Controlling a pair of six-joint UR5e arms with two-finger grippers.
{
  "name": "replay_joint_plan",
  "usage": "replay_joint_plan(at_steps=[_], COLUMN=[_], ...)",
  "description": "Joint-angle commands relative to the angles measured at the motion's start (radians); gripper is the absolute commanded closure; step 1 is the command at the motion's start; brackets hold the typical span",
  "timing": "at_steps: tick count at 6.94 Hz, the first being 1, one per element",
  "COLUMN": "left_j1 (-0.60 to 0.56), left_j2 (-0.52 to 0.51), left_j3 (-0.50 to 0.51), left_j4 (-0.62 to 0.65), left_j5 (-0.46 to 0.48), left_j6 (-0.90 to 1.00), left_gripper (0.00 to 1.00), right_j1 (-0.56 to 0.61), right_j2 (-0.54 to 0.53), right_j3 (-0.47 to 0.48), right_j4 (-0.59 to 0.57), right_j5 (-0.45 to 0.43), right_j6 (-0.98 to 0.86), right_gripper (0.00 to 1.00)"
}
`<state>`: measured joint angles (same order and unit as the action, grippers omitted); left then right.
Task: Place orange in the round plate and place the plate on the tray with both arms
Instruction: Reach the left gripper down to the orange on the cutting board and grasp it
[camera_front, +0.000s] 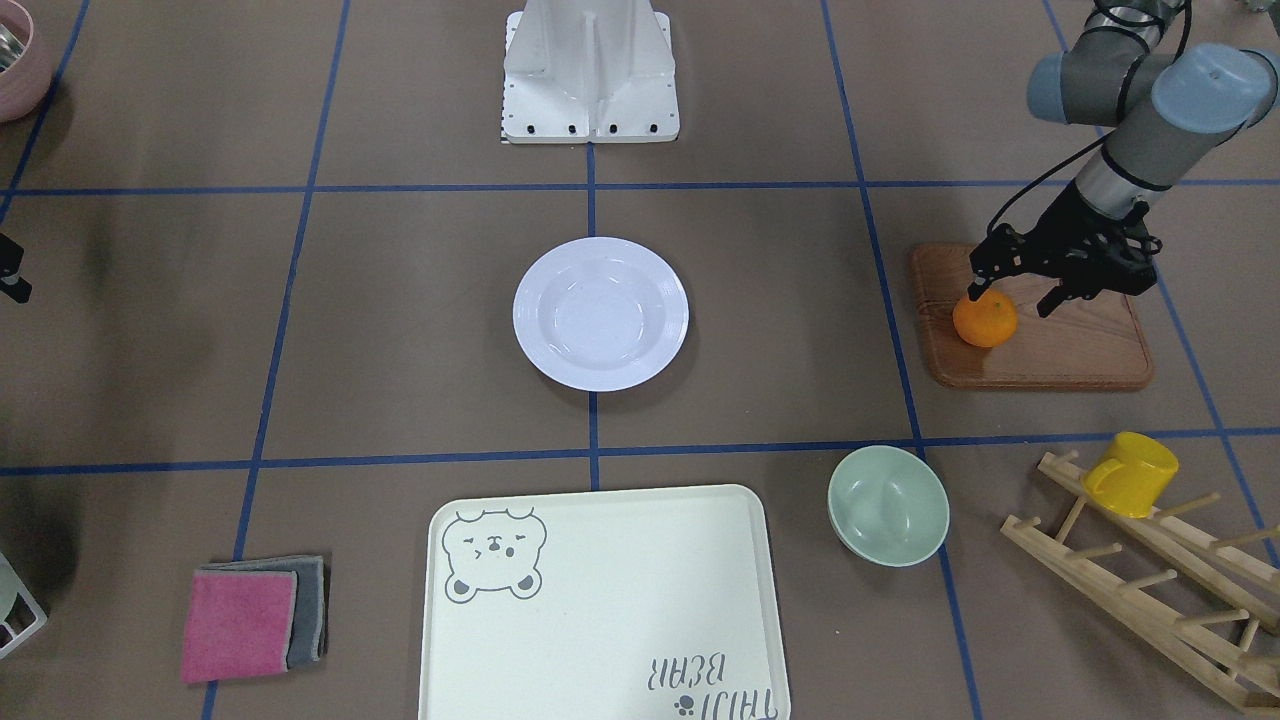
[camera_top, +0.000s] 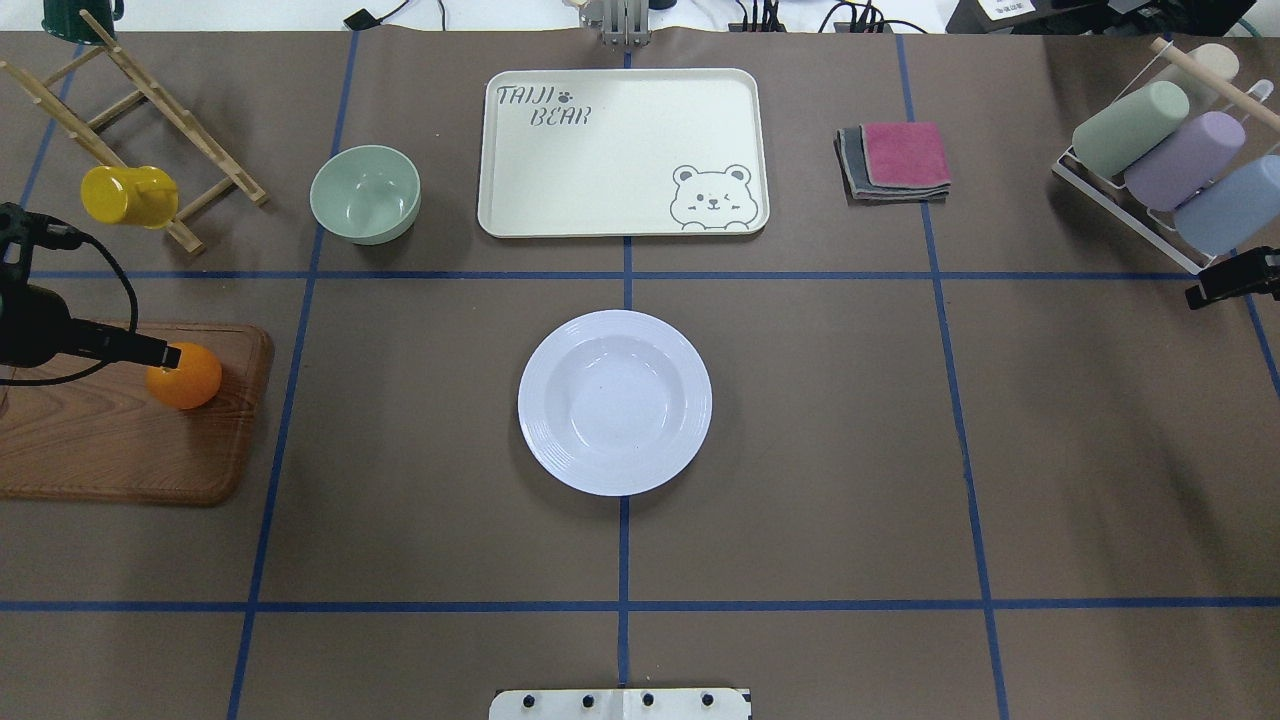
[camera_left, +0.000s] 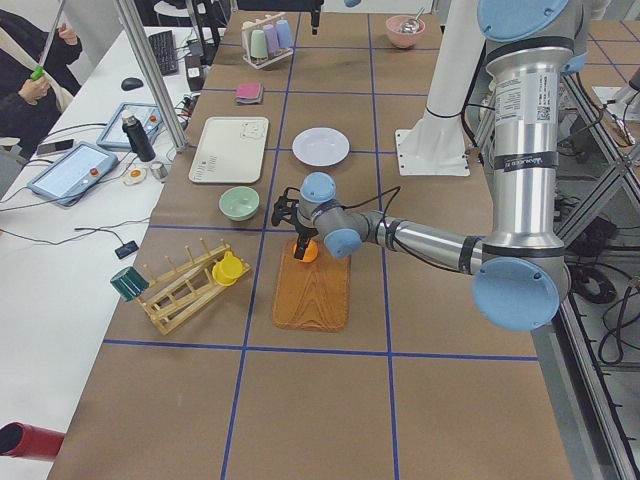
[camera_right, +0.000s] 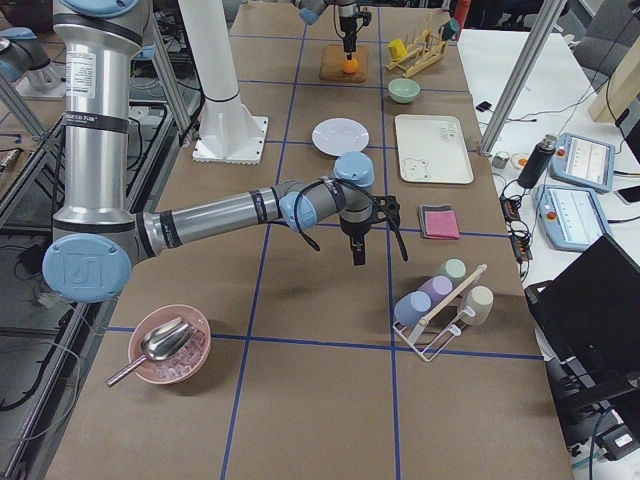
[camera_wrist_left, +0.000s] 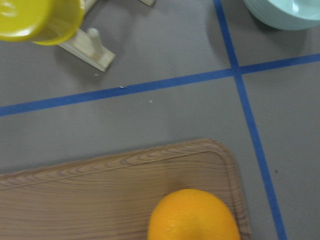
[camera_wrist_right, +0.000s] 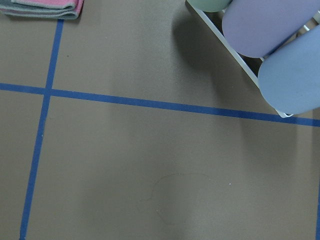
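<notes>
The orange (camera_front: 985, 320) rests on a brown wooden board (camera_front: 1060, 350) on my left side, also low in the left wrist view (camera_wrist_left: 192, 217). My left gripper (camera_front: 1010, 298) hangs open just above it, one fingertip (camera_front: 975, 292) close to the orange's top. The white round plate (camera_front: 530, 310) sits empty in the middle of the table. Beyond it lies the cream bear tray (camera_front: 620, 600), nothing on it. My right gripper (camera_top: 1235, 278) barely enters at the view's right edge, over bare table; it is open.
A pale-green bowl (camera_front: 888, 505) stands between the board and the tray. A wooden peg rack (camera_front: 1150, 580) carries a yellow cup (camera_front: 1135, 472). Folded pink and grey cloths (camera_front: 250, 620) lie on the tray's other side. A wire rack of pastel cups (camera_top: 1160, 160) sits near my right gripper.
</notes>
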<state>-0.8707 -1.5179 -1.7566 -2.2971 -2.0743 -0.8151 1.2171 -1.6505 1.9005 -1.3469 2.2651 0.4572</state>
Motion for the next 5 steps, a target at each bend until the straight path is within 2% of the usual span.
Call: replay_joint_plan(at_steps=[1,3,4,5], left_j1=[0.048,0.082,0.082,0.082], left_j2=[-0.016,-0.018,-0.018,-0.019], left_j3=[0.037,0.066,0.062,0.059], left_j4=[0.001,0.001,-0.002,-0.001], left_j5=[0.052,0.108,0.108,0.106], left_j6=[-0.016,-0.018,-0.019,-0.019], left_gripper=[0.01,0.01,0.13,0.93], right_j1=[-0.001,0.001,-0.001,0.001], right_j2=[0.0,0.0,0.001,0.001], right_j3=[0.0,-0.001,0.0,0.0], right_j4=[0.0,0.0,0.0,0.0], right_j5=[-0.001,-0.002,-0.002,-0.002], right_j6=[0.0,0.0,0.0,0.0], right_gripper=[0.0,0.0,0.0,0.0])
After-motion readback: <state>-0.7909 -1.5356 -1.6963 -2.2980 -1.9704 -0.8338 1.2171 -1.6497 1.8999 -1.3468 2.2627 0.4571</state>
